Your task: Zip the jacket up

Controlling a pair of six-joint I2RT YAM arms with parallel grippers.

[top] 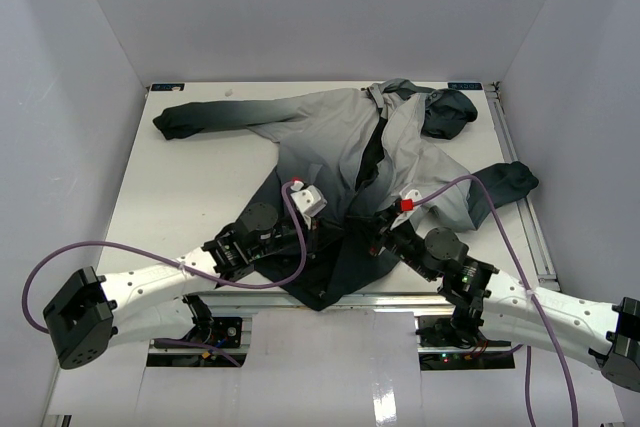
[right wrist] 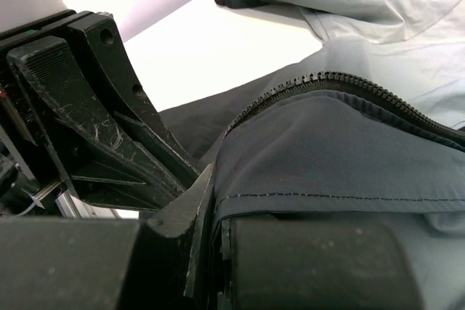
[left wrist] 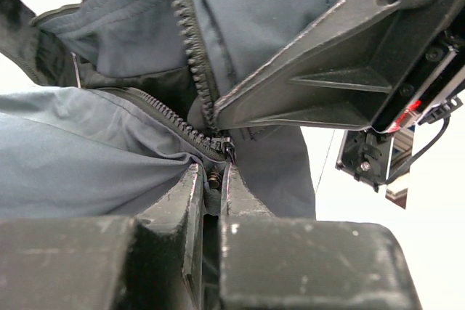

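Left wrist view: your left tool (left wrist: pixel 211 205) pinches the zipper pull (left wrist: pixel 213 178) partway up the front, with the teeth (left wrist: pixel 182 27) parted above it. Your right tool (right wrist: pixel 215 241) clamps the jacket (top: pixel 330 137), which is spread with its hood (top: pixel 447 112) toward the surface's (top: pixel 200 207) far right corner. Zipping looks partway done; the upper part remains.

The jacket (left wrist: pixel 87 157) is running off the left wrist view at 9 o'clock, and the left hand (left wrist: pixel 213 183) is half hiding the zipper slider (left wrist: pixel 227 150) between its fingers.
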